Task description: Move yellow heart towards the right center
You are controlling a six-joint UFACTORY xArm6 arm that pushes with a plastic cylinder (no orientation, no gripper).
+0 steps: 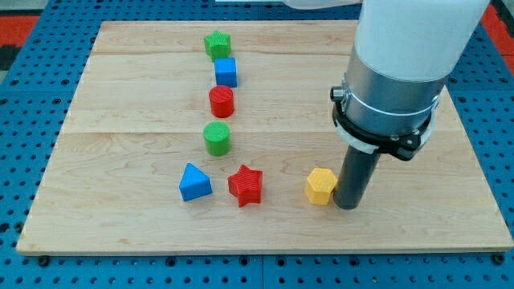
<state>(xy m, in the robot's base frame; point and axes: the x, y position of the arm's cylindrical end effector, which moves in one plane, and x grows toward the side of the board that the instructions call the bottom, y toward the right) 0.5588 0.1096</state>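
Nearest the view's bottom edge, 3 blocks sit in a loose row on the wooden board (120, 233). The blue triangle (195, 182) is furthest to the view's left, the red star (246, 185) just beside it on its right, and then, after a gap, comes a yellow block (321, 186). The task speaks of a yellow heart, though from here this yellow block looks more like a hexagon; it is the only yellow piece on the board, lying right of the centre and low down.

The arm's dark rod stands upright immediately on the view's right of the yellow block, and my tip (348, 206) rests on the board touching it, or as good as touching; I cannot tell which. There are no jaws on this arm, only the plain rod under a grey collar and a white body (401, 32) that fills the view's top right.

Further back, 4 more blocks climb in a line towards the view's top, well apart from the rod: a green cylinder (217, 138), then a red cylinder (221, 102), then a blue cube (226, 72), and last a green star (217, 43) near the far edge.

Around the board runs a blue perforated surface (24, 136).
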